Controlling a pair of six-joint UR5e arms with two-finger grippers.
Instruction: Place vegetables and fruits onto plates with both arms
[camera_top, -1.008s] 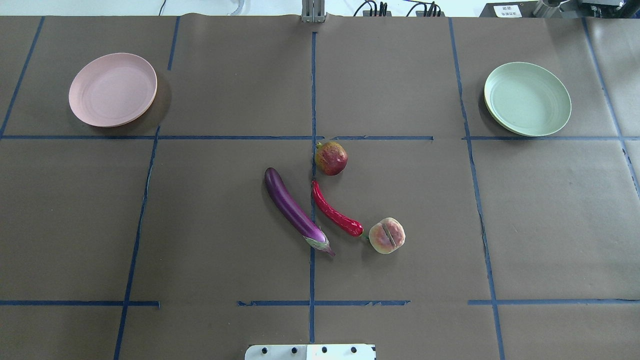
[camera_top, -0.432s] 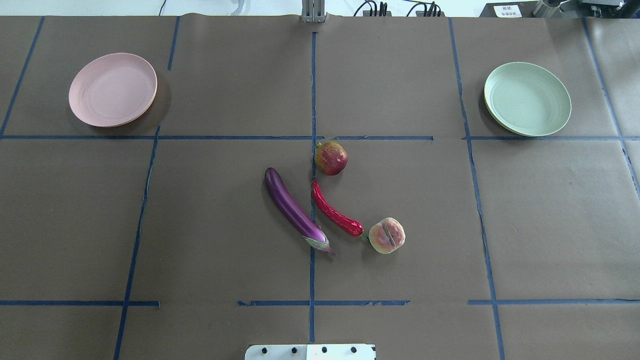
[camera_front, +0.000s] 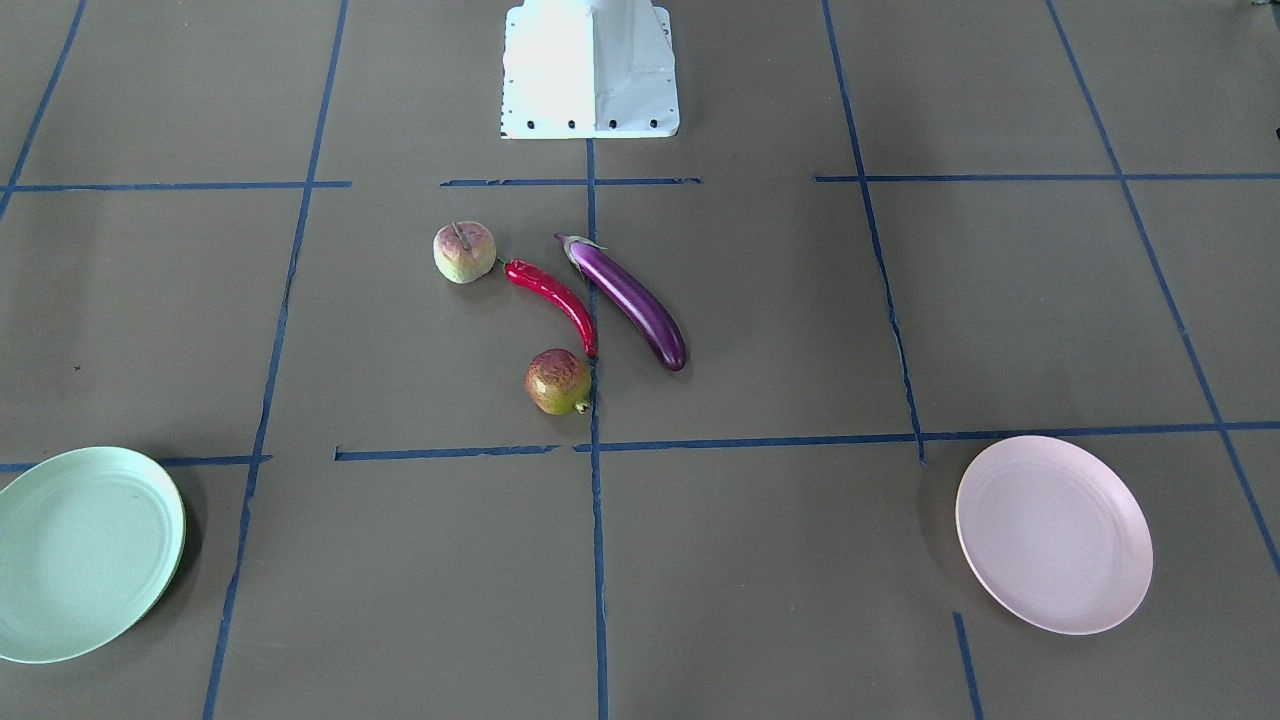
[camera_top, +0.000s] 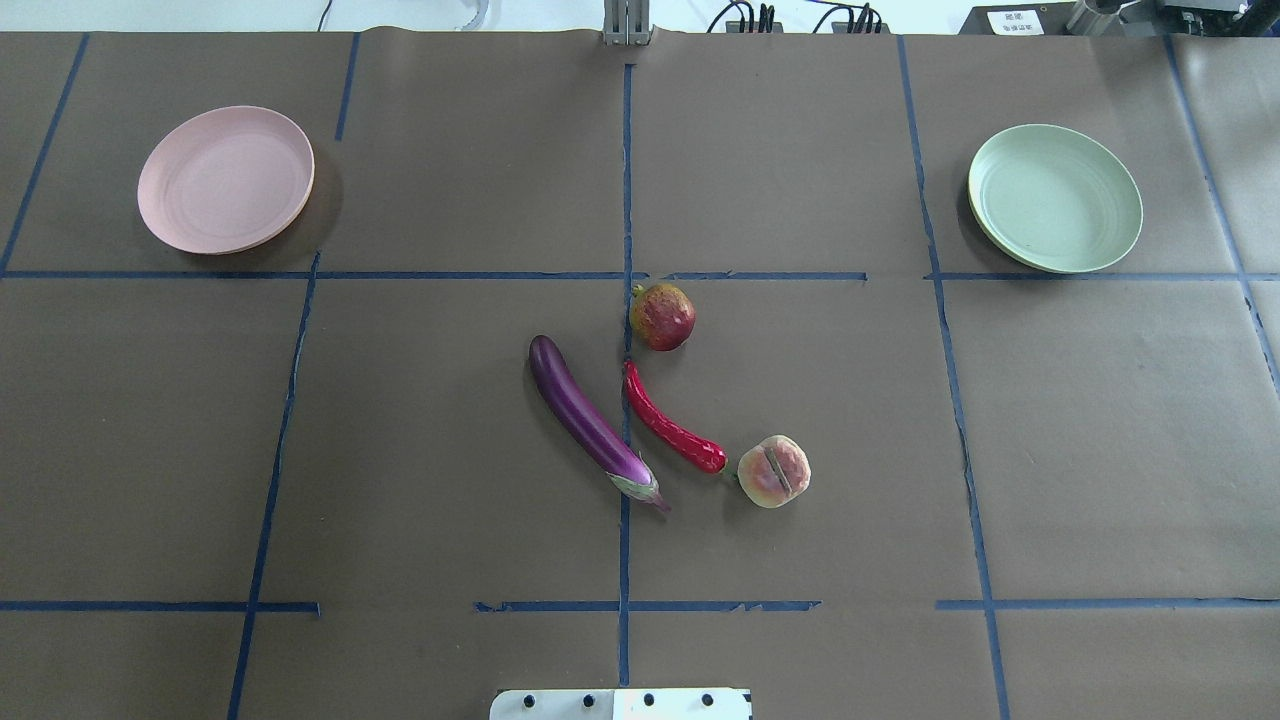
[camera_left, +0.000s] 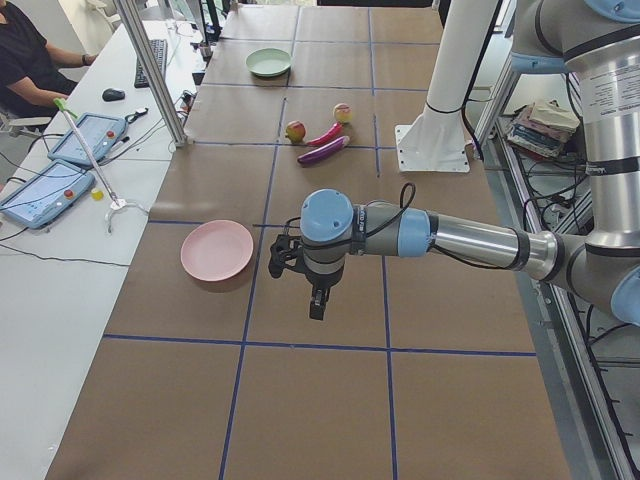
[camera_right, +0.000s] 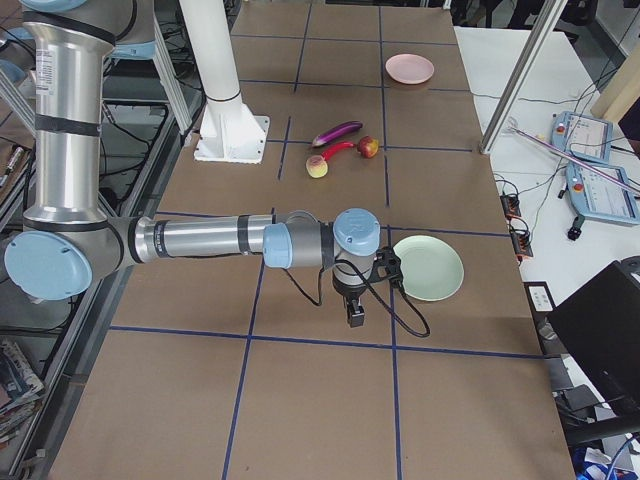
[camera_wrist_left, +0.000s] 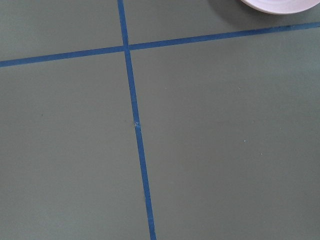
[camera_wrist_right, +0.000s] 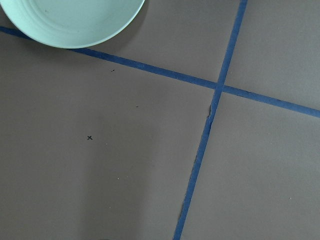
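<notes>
The purple eggplant (camera_top: 590, 420), red chili (camera_top: 670, 428), peach (camera_top: 774, 471) and red-and-yellow speckled fruit (camera_top: 662, 316) lie together at the table's middle. The pink plate (camera_top: 226, 179) sits empty at the far left and the mint green plate (camera_top: 1054, 197) sits empty at the far right. My left gripper (camera_left: 316, 305) hangs above the table just beside the pink plate (camera_left: 216, 250). My right gripper (camera_right: 355, 318) hangs beside the green plate (camera_right: 428, 267). Both show only in the side views, so I cannot tell whether they are open or shut.
The white robot base (camera_top: 620, 703) stands at the near edge. Blue tape lines cross the brown table cover. In the left side view a seated person (camera_left: 25, 55), tablets (camera_left: 45, 190) and a metal post (camera_left: 150, 70) stand along the operators' side.
</notes>
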